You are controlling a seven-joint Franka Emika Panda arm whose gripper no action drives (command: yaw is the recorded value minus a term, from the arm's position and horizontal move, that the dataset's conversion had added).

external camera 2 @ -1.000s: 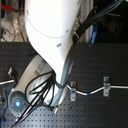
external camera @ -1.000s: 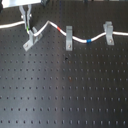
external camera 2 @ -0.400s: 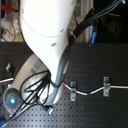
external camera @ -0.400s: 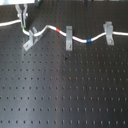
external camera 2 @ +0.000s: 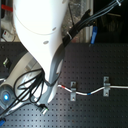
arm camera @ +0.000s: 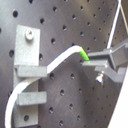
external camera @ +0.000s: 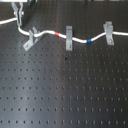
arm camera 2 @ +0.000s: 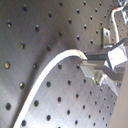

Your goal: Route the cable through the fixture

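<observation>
The first exterior view takes in the whole run: the cable (external camera: 50,33) crosses the far part of the black perforated table (external camera: 65,90) from the first exterior view's left to its right, long axis roughly side to side with gentle waves. It passes through the fixture (external camera: 30,39), which stands diagonally with its foot slanting toward the first exterior view's lower left, then through the middle bracket (external camera: 68,37) beside a red band (external camera: 56,34), past a blue band (external camera: 89,40), and through the far bracket (external camera: 108,31). The gripper (external camera: 18,19) hangs at the first exterior view's upper left, just beside the fixture, its jaws closed on the cable at a green band (external camera: 19,24).

The second exterior view is mostly filled by the white arm (external camera 2: 40,45), which hides the gripper and the fixture; only two brackets and the cable between them show at the second exterior view's right.

The first wrist view shows the close detail: the cable lies in the fixture's slot between the two prongs and curves up to the green band pinched by the jaws. The second wrist view shows the cable's white arc leading to the jaws, with another bracket (arm camera 2: 107,35) beyond.
</observation>
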